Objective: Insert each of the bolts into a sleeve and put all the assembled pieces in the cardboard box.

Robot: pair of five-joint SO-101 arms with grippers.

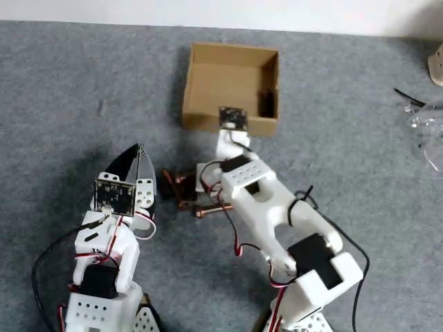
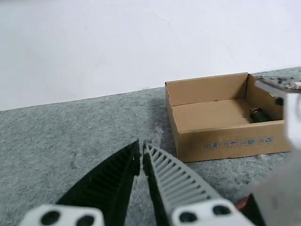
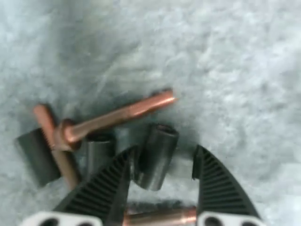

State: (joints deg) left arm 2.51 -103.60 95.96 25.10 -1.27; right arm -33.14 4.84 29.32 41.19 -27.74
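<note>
Black sleeve point(image 3: 155, 160) between wide-spread fingers of right gripper point(image 3: 165, 153); cardboard box point(image 1: 201, 121) at 12 o'clock; left gripper point(image 2: 141, 157) pinched shut, empty.

The left arm point(image 1: 111, 242) stands at the near left with its wrist roughly level. The left gripper point(image 1: 138, 153) points forward, its fingers pressed together tip to tip (a black finger point(image 2: 108, 183) against a grey finger point(image 2: 178, 181)). The right arm point(image 1: 291, 221) stretches forward and inward, wrist bent steeply down. The right gripper point(image 3: 162, 160) hangs low, its fingers spread well apart.
</note>
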